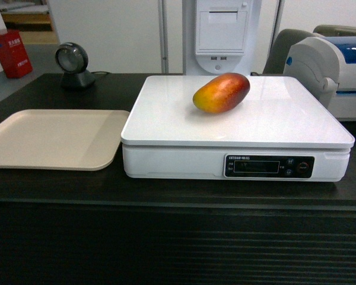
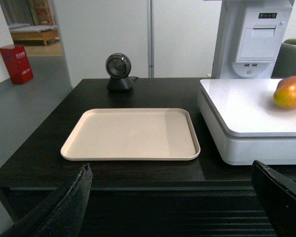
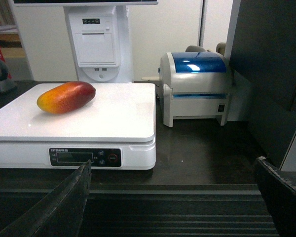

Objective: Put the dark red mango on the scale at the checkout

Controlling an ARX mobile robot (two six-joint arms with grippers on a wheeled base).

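One red-to-yellow dark red mango (image 1: 222,92) lies on the scale (image 1: 267,122).

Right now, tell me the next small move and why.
Probably none beyond holding both arms back. The dark red mango already lies on the scale platter on the checkout, nothing touching it. Both wrist views show open fingers short of the counter, holding nothing.

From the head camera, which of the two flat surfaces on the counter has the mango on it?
The white scale, right of centre, carries the dark red mango on its glossy platter. The beige tray to its left is bare and has a raised rim.
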